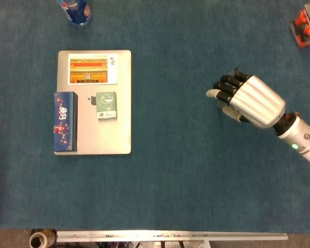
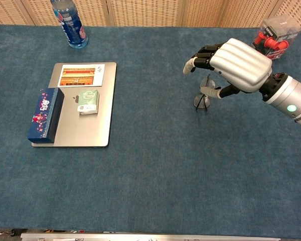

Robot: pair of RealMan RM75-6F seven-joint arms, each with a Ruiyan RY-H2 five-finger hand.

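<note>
My right hand point(image 1: 250, 101) point(image 2: 236, 65) hovers palm down at the right of the blue table, fingers apart and half curled, holding nothing. Beneath its fingertips a pair of dark-framed glasses point(image 2: 202, 99) rests on the cloth; the thumb hangs just above the frame, and whether it touches is unclear. In the head view the hand covers most of the glasses. My left hand shows in neither view.
A silver laptop point(image 1: 121, 124) point(image 2: 103, 125) lies closed at the left, carrying a blue box point(image 1: 65, 121), a small green pack point(image 1: 106, 105) and a postcard point(image 1: 92, 69). A bottle point(image 2: 70, 25) stands far left; a clear box of red parts point(image 2: 273, 35) sits far right.
</note>
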